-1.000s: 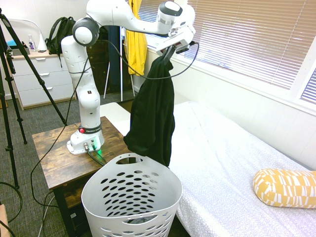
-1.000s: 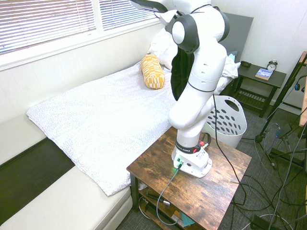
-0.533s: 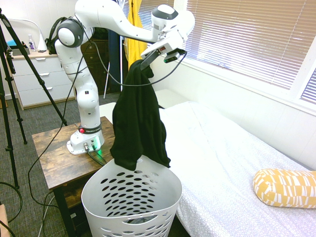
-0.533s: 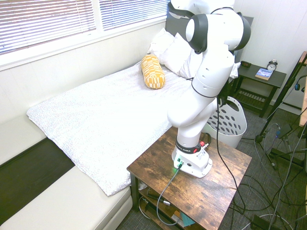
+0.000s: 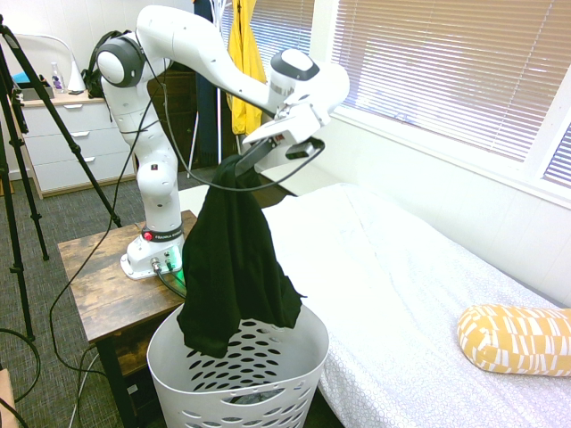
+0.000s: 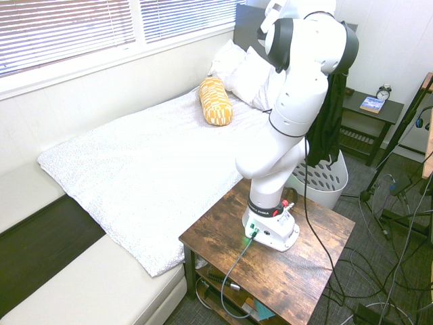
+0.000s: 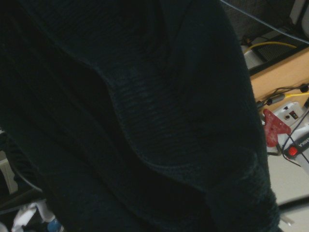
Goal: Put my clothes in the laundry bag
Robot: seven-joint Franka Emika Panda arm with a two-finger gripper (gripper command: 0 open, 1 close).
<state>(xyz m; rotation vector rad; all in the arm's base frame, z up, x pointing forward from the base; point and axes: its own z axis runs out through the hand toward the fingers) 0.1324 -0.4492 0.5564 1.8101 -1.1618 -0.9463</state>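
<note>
A white two-finger pincer [image 5: 243, 165] is clenched on the top of a soft black fabric garment [image 5: 234, 259], which hangs over the tall white plastic laundry basket with oval holes [image 5: 183, 378], beside the brown wooden bench's [image 5: 98, 299] edge. The step in hand seems to be bringing it above the basket's opening; next, the garment likely needs centring and lowering inside the wavy rim before release, lest a fold catch outside.

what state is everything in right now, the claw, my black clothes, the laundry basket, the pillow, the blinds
claw: shut on the black garment
black garment: hanging from the claw, lower end over the basket
laundry basket: upright, open at the top
yellow patterned pillow: lying on the bed
window blinds: lowered
</note>
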